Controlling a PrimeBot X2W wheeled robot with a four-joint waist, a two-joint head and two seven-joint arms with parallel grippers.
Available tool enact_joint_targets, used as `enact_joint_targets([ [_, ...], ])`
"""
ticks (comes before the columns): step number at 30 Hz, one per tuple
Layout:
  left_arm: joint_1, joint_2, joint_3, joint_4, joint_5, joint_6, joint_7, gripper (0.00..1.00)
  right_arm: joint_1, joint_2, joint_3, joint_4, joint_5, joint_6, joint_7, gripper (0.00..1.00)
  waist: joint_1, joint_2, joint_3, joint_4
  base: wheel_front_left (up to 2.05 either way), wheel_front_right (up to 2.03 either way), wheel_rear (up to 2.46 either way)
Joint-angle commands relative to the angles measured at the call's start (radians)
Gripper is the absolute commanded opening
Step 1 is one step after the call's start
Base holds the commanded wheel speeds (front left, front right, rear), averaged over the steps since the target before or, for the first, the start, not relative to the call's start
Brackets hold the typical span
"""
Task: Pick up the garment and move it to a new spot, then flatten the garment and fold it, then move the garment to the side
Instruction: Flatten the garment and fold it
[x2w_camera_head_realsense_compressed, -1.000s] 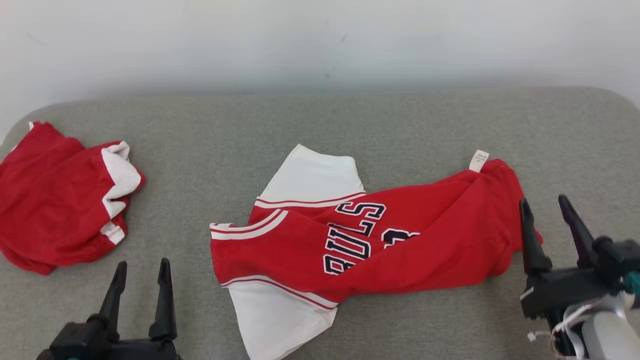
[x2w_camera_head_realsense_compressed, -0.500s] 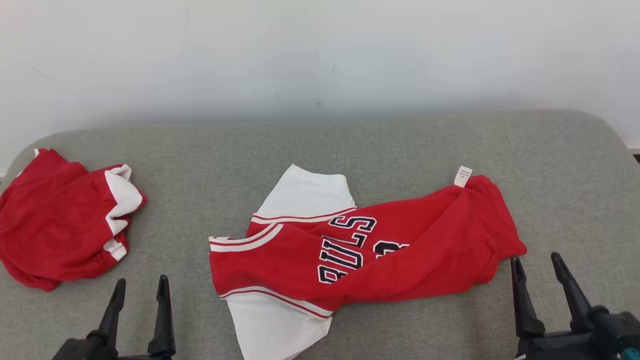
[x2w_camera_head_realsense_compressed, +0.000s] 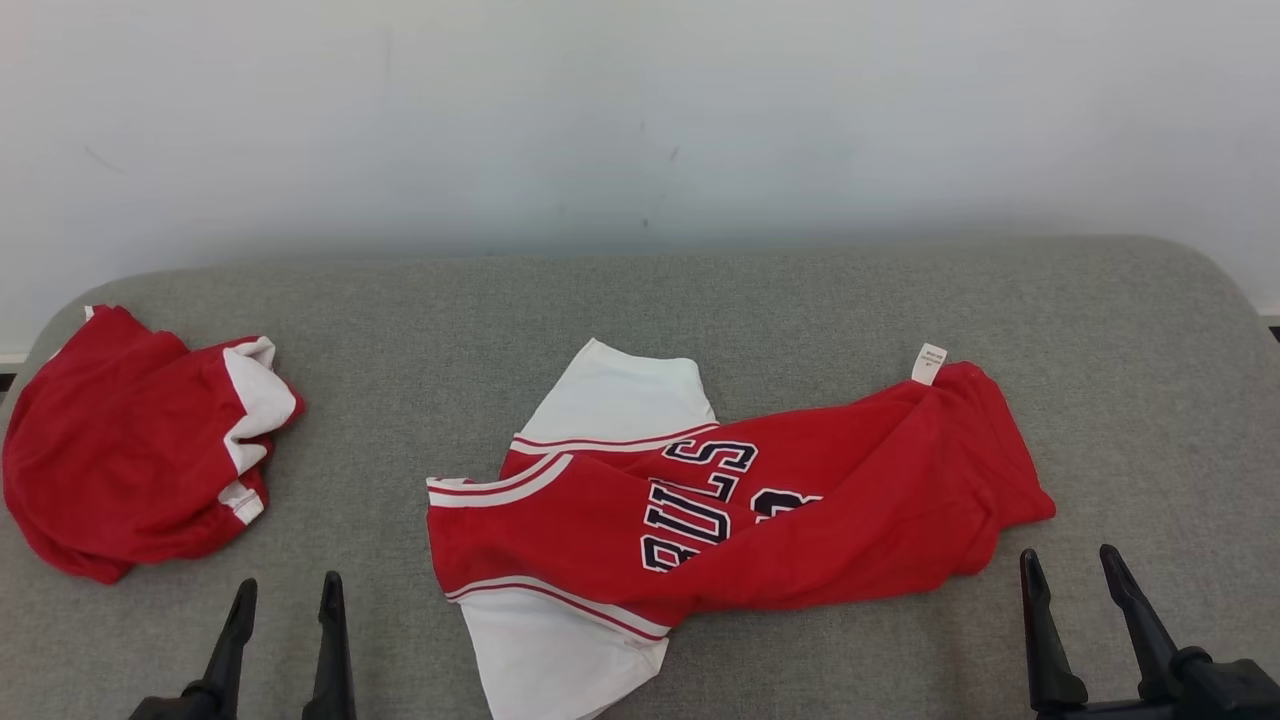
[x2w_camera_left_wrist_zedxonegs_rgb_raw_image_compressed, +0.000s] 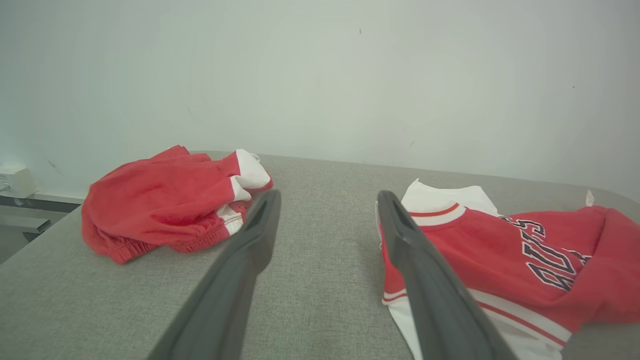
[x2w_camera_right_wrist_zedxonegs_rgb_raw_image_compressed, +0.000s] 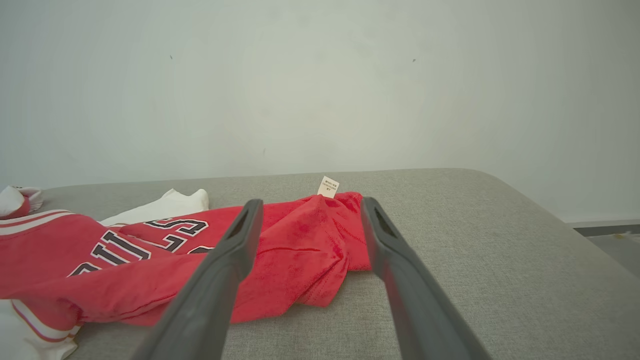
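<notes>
Entry 1: left gripper (x2w_camera_head_realsense_compressed: 288, 582). At the near edge, lower left. Its two dark fingers stand apart with nothing between them. It is poised over bare cloth of the grey padded surface (x2w_camera_head_realsense_compressed: 700, 300), in the gap between the two garments.

Entry 2: right gripper (x2w_camera_head_realsense_compressed: 1067, 553). At the near edge, lower right. Its fingers are likewise spread and empty. It sits just short of the garment's right-hand end, not touching it.

Entry 3: red jersey (x2w_camera_head_realsense_compressed: 800, 510), the task's garment. It lies crosswise in the middle of the surface. The body is twisted and rucked, and the lettering is partly hidden in a crease. The near white sleeve (x2w_camera_head_realsense_compressed: 560, 660) spills toward the robot; the far white sleeve (x2w_camera_head_realsense_compressed: 620, 395) points away. A white label (x2w_camera_head_realsense_compressed: 929, 363) sticks up at the far right corner.

Entry 4: second red garment (x2w_camera_head_realsense_compressed: 120, 440). A loose heap at the left end of the surface, well apart from the jersey and clear of both grippers.

Entry 5: pale wall (x2w_camera_head_realsense_compressed: 640, 120). Behind the surface.

Status (a judgement):
- The jersey lies free in the middle of the surface, so the pick-up and move look complete.
- Flattening is not yet done, since the cloth is bunched.
- No fold is made.
- Moving the garment to the side is outstanding.
</notes>
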Motion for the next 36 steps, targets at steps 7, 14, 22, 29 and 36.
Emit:
enact_joint_targets([
  [7, 0.007, 0.0, -0.052, 0.053, 0.002, -0.018, -0.001, 1.0, -0.041, -0.03, -0.008, 0.078, -0.006, -0.003, 0.005, 1.0, 0.0001, 0.0, 0.019, 0.005, 0.0, 0.0, 0.0],
  [14, 0.001, 0.001, -0.155, 0.154, -0.004, -0.033, -0.001, 1.0, -0.145, -0.073, 0.008, 0.195, -0.012, -0.003, 0.02, 1.0, 0.0001, 0.0, 0.052, 0.015, 0.0, 0.0, 0.0],
  [22, -0.026, 0.003, -0.261, 0.252, -0.023, -0.034, -0.001, 1.0, -0.274, -0.106, 0.038, 0.343, -0.016, -0.003, 0.031, 1.0, 0.0001, 0.0, 0.099, 0.024, 0.0, 0.0, 0.0],
  [29, -0.074, 0.019, -0.353, 0.317, -0.072, -0.035, -0.001, 1.0, -0.42, -0.127, 0.069, 0.546, 0.009, -0.003, 0.023, 1.0, 0.0001, 0.0, 0.147, 0.041, 0.0, 0.0, 0.0],
  [36, -0.103, 0.018, -0.383, 0.356, -0.095, -0.035, 0.0, 1.0, -0.502, -0.128, 0.096, 0.692, 0.036, -0.003, 0.009, 1.0, 0.0001, 0.0, 0.166, 0.054, 0.0, 0.0, 0.0],
])
